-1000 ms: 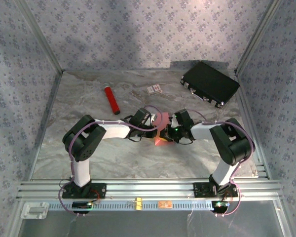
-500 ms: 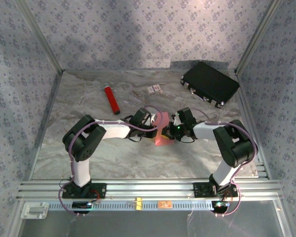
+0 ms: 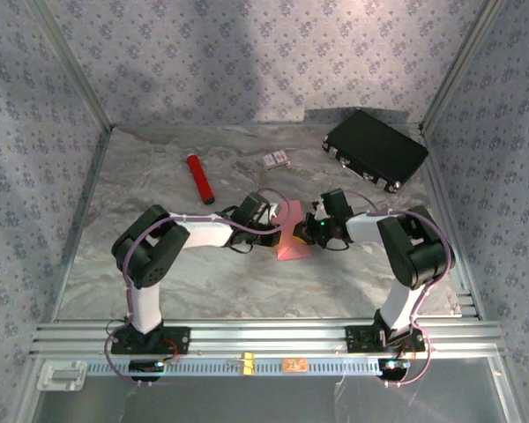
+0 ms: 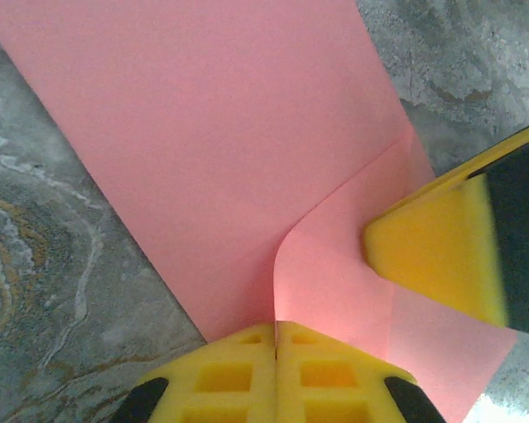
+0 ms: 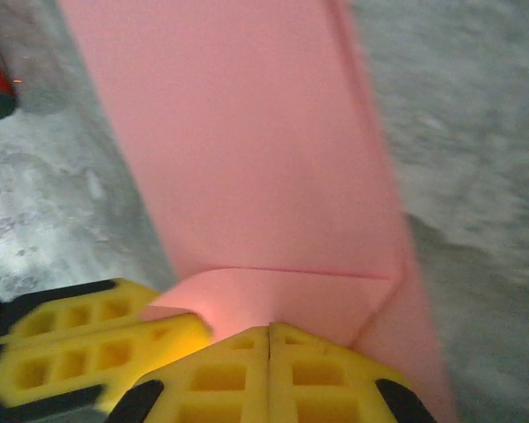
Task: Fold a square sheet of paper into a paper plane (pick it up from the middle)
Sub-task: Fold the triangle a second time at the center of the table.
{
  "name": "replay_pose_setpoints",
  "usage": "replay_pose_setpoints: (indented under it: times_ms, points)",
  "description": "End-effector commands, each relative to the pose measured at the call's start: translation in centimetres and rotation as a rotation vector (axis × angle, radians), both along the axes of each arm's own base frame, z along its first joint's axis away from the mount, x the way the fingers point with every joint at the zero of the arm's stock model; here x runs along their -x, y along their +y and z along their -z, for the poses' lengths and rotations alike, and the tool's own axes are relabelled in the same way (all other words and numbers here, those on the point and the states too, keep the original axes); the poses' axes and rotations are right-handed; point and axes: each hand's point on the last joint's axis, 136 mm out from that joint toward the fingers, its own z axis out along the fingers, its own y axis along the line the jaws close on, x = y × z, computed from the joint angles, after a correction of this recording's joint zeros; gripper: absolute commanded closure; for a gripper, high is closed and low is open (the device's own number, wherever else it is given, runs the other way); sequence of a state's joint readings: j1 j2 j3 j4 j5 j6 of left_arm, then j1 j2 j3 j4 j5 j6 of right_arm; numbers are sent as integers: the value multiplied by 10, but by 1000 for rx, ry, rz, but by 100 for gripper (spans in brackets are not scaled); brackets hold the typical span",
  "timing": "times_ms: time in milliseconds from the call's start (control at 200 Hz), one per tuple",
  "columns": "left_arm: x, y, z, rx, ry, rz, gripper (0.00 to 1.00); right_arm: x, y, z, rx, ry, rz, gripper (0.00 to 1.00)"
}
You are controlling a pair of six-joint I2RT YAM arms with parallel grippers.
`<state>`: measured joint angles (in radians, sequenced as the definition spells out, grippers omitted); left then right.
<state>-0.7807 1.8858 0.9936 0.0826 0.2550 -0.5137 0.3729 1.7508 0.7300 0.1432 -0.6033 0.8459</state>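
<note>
Fingertips of the left gripper (image 4: pixel 275 357) were pressed together, no gap showing, and sat on the near end of the sheet (image 4: pixel 220 132). Whether any paper was nipped between them could not be told. The right gripper (image 5: pixel 269 357) was likewise closed tip to tip on the same end, coming in from the other side. The two sets of yellow fingers lay just beside each other.

From both claws the sheet ran straight ahead, its long axis pointing away from the fingertips. In the top view it lay at mid-table, between the two wrists, stretching from near to far. Neither arm was the nearer; both were on it.

Between the tips a small flap (image 4: pixel 335 291) was turned over, its edge curved and not yet creased flat. A next press would probably have to run along that curve.

The sheet was plain pink, an oblong rather than a square, apparently doubled along one long edge, and flat on the marbled table (image 4: pixel 53 264). No dart shape showed yet.
</note>
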Motion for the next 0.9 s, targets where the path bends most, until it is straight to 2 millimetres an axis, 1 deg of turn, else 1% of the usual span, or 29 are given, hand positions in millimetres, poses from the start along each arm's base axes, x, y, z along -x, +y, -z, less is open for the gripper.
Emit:
replay_pose_setpoints:
  times_ms: [0, 60, 155, 180, 230, 325, 400, 500, 550, 595, 680, 745, 799, 864, 894]
  points:
    - [11, 14, 21, -69, 58, 7, 100, 15, -16, 31, 92, 64, 26, 96]
    - [11, 14, 19, -68, 58, 9, 99, 17, -18, 33, 104, 66, 28, 96]
    - [6, 9, 8, -53, 42, 3, 96, 20, -18, 35, 111, 71, 22, 96]
    - [4, 8, 4, -52, 38, 3, 93, 21, -19, 35, 113, 71, 20, 96]
    - [0, 7, -5, -52, 24, -4, 84, 21, -19, 35, 118, 69, 19, 96]
    - [-9, 9, -20, -63, -4, -42, 82, 21, -21, 35, 120, 66, 19, 96]
    - [-13, 14, -29, -69, -12, -76, 71, 20, -20, 34, 118, 65, 19, 96]
    - [-12, 17, -41, -51, -9, -116, 68, 18, -19, 32, 114, 61, 20, 96]
    - [-11, 18, -48, -35, -9, -123, 68, 18, -20, 32, 115, 63, 22, 97]
    - [-9, 16, -56, -7, -12, -123, 70, 18, -20, 32, 116, 63, 22, 97]
    - [-3, 9, -72, 69, -1, -100, 80, 19, -20, 32, 116, 66, 22, 97]
    - [6, -4, -82, 143, 42, -63, 88, 19, -21, 31, 117, 65, 24, 97]
    - [13, -17, -90, 223, 97, -20, 92, 19, -21, 31, 118, 67, 24, 97]
    - [22, -33, -94, 309, 175, 25, 94, 20, -21, 32, 123, 70, 22, 97]
    - [26, -39, -93, 335, 218, 42, 94, 19, -21, 32, 122, 71, 25, 97]
